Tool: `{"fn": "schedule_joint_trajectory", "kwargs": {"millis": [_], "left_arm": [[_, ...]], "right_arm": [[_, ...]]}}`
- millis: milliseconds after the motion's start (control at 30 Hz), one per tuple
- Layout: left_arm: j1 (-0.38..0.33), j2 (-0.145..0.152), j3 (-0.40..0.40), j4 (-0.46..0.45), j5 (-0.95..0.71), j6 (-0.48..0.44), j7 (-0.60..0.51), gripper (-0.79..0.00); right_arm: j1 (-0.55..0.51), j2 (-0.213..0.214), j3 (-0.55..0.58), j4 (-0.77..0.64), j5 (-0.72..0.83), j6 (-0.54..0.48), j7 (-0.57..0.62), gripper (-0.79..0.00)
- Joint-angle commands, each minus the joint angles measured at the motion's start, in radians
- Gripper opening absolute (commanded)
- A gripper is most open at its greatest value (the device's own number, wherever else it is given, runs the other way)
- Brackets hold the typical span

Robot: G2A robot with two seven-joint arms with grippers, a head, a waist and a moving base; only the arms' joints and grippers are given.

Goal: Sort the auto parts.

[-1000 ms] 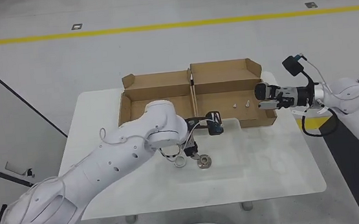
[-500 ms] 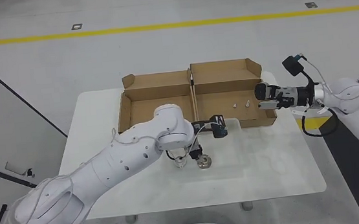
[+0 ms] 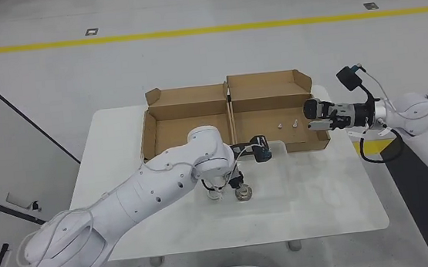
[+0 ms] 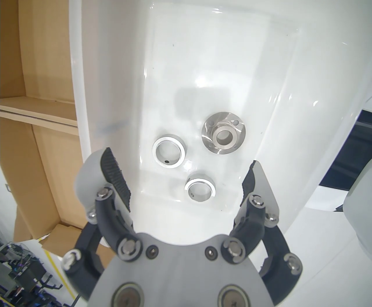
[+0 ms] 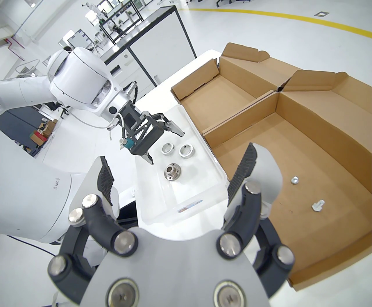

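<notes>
Left claw (image 4: 181, 161), spread wide, above flanged hub (image 4: 223, 137), larger ring (image 4: 168, 151) and smaller ring (image 4: 200, 189) in clear tray (image 4: 218, 58); right claw (image 5: 177, 154), wide, well apart from tray.

The left arm's round joint (image 3: 212, 157) has slid to the right and a little nearer the robot in 2 steps, the bigger one in the first half second. The upper arm behind it has swung with it and now runs more steeply from the robot's side up to the joint. The left gripper (image 3: 234, 181), jaws apart, has crept slightly right along with it and now hangs closer to the flange (image 3: 242, 193) than 1 second ago.
</notes>
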Motion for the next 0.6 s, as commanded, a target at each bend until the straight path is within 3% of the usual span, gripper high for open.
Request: {"fn": "schedule_joint_trajectory", "kwargs": {"millis": [0, 567], "left_arm": [[0.000, 0.000, 0.000, 0.000, 0.000, 0.000, 0.000, 0.000], [0.007, -0.001, 0.002, 0.000, 0.012, 0.001, 0.015, 0.000]], "right_arm": [[0.000, 0.000, 0.000, 0.000, 0.000, 0.000, 0.000, 0.000], [0.000, 0.000, 0.000, 0.000, 0.000, 0.000, 0.000, 0.000]]}}
